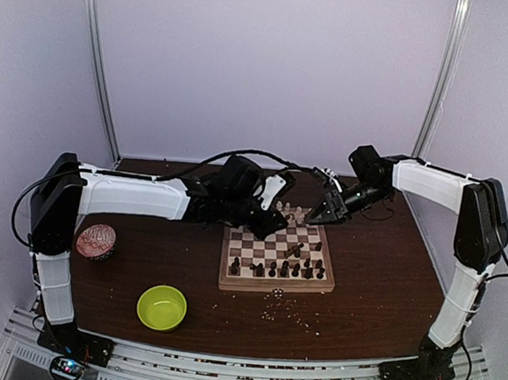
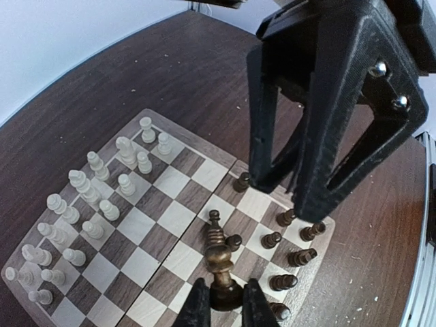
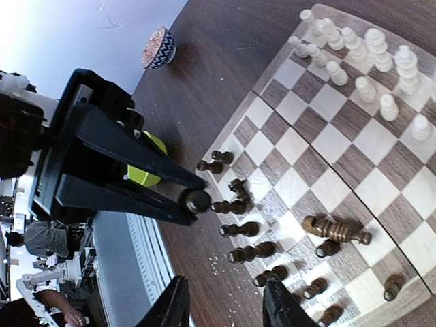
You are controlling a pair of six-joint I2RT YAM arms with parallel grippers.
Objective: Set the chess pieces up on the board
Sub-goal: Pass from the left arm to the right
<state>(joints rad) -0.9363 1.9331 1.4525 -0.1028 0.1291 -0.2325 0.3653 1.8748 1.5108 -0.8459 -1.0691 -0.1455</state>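
The board [image 1: 228,281] lies mid-table. Cream chess pieces [image 1: 292,213] stand along its far side and dark ones [image 1: 283,268] along its near side. My left gripper [image 2: 221,300] hovers above the board, shut on the base of a dark piece [image 2: 220,259]. From the right wrist, that piece's round end [image 3: 197,199] shows between the left fingers. Another dark piece [image 3: 337,229] lies on its side in the middle squares. My right gripper [image 3: 228,310] is open and holds nothing, just beside the left one over the dark rows.
A lime-green bowl [image 1: 162,306] sits near the front left and a patterned bowl [image 1: 96,241] farther left. Pale crumbs [image 1: 284,308] are scattered in front of the board. The two grippers are close together above the board's far right part.
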